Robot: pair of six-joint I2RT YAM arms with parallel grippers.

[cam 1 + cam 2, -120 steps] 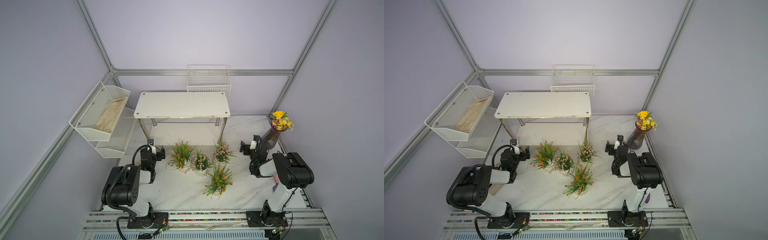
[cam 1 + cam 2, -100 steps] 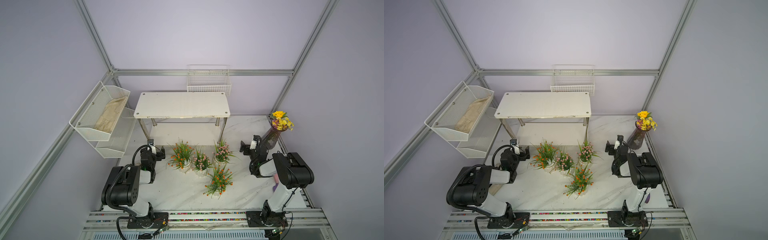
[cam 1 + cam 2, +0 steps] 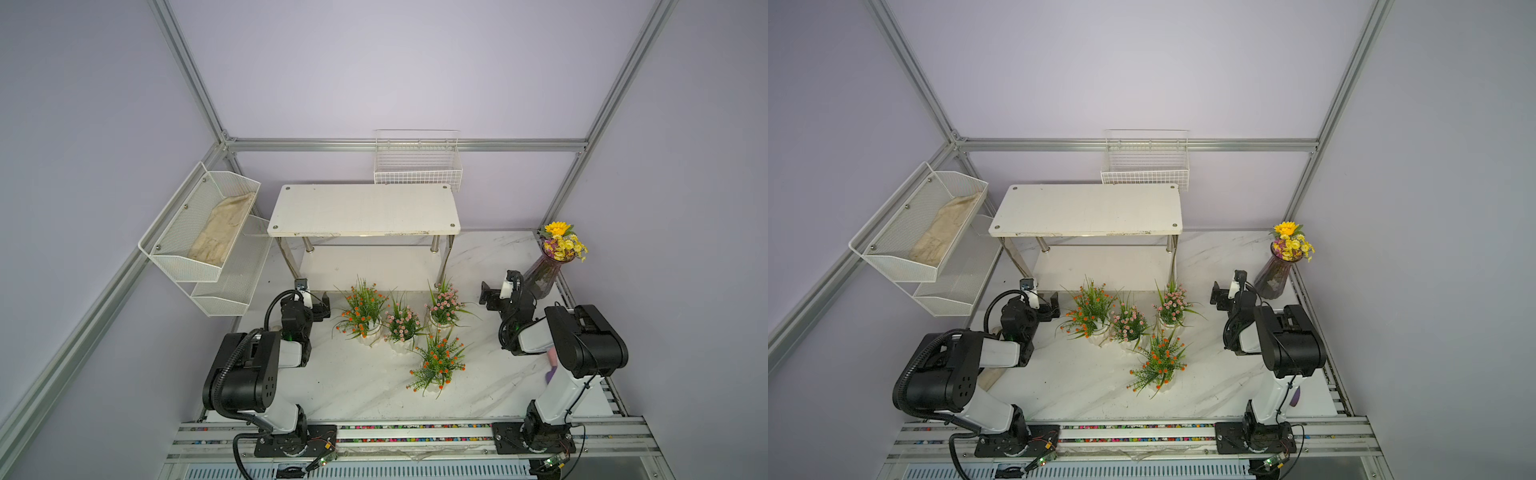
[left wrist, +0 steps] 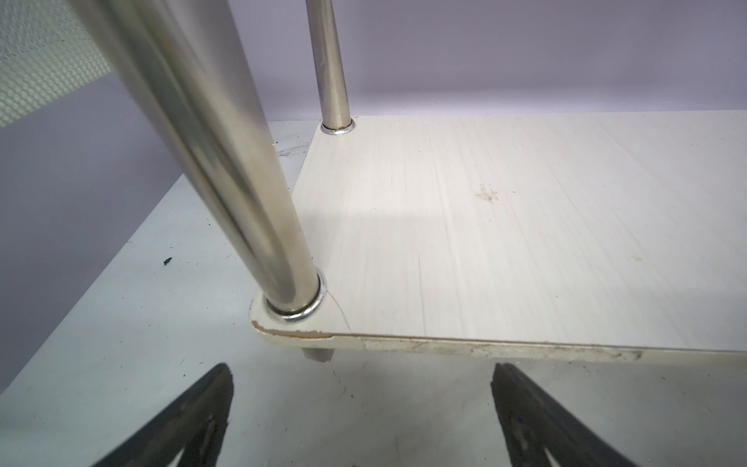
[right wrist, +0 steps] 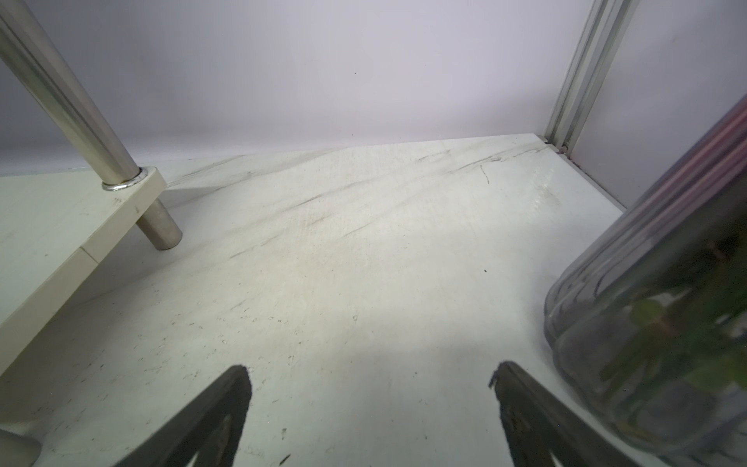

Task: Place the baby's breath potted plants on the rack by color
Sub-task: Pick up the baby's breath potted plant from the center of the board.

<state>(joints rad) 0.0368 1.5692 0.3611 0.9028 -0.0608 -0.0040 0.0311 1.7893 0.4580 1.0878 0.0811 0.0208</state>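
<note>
White marble-patterned tabletop (image 3: pixel 353 386) inside a lilac-walled cell carries everything. At the back stands the rack (image 3: pixel 365 210), its top board and its lower board (image 4: pixel 525 226) both bare, so no pot has been sorted yet. All four baby's breath potted plants sit on the tabletop just in front of the rack, between the two arms, presumably so that either arm can reach them. An orange-flowered plant (image 3: pixel 362 309) is nearest the left arm, with a pink-flowered plant (image 3: pixel 401 322) just beside it. A second pink plant (image 3: pixel 444 305) stands by the rack's right front leg, and a second orange plant (image 3: pixel 438 361) nearer the robot. The colours are mixed, which is why sorting is needed. The left gripper (image 4: pixel 361 366) hangs low beside the rack's left front leg, jaws spread wide and empty, facing the lower board. The right gripper (image 5: pixel 370 366), equally wide open and holding nothing, sits low just beside the purple glass vase (image 3: pixel 542 274) of yellow flowers. The vase is no part of the job and, I judge, something to steer clear of.
</note>
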